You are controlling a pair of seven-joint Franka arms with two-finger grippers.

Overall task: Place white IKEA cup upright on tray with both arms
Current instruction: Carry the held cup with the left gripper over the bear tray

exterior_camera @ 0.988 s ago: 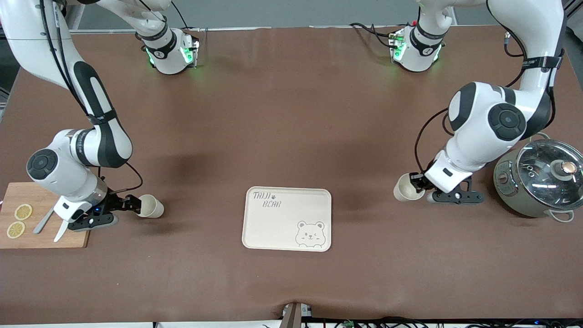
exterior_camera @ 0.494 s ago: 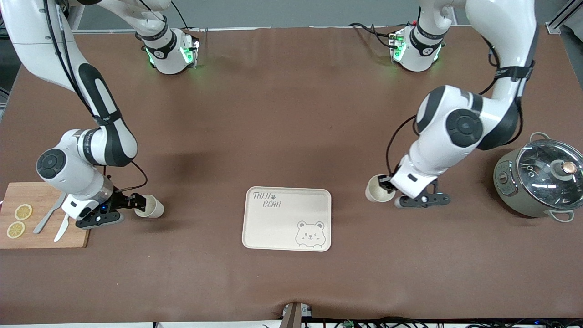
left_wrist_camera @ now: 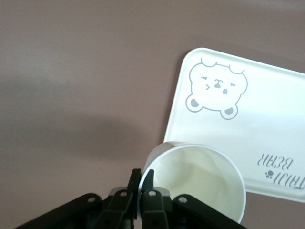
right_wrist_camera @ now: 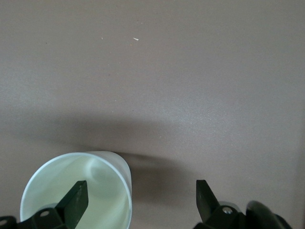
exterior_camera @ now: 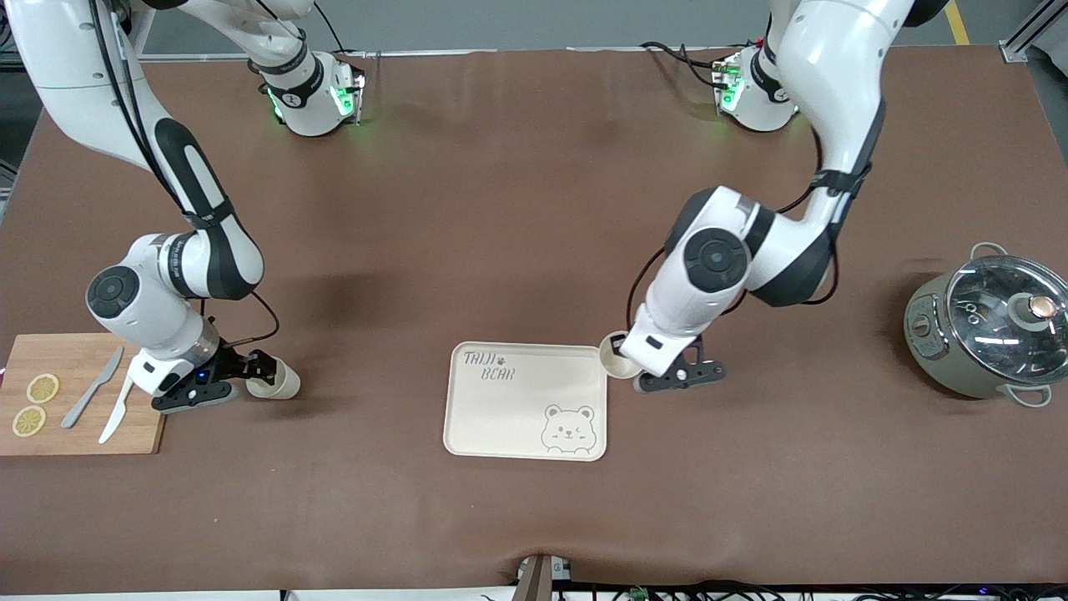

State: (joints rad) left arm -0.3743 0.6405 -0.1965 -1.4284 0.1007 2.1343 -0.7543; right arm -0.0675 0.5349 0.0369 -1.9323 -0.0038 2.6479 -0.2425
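The cream tray (exterior_camera: 509,417) with the bear face lies at the table's middle; it also shows in the left wrist view (left_wrist_camera: 257,129). My left gripper (exterior_camera: 627,359) is shut on the rim of a white cup (exterior_camera: 616,361) and holds it over the tray's edge toward the left arm's end. The left wrist view shows the fingers (left_wrist_camera: 148,183) pinching that cup's wall (left_wrist_camera: 200,176). My right gripper (exterior_camera: 255,370) is open at a second white cup (exterior_camera: 279,382) on the table. In the right wrist view one finger (right_wrist_camera: 76,200) is inside this cup (right_wrist_camera: 95,186) and the other is outside.
A wooden cutting board (exterior_camera: 79,355) with two lemon slices (exterior_camera: 35,403) and two knives lies at the right arm's end, close to the right hand. A grey pot with a glass lid (exterior_camera: 993,330) stands at the left arm's end.
My left arm has carried its cup from beside the pot across to the tray's edge. My right gripper has moved a little closer over its cup's rim.
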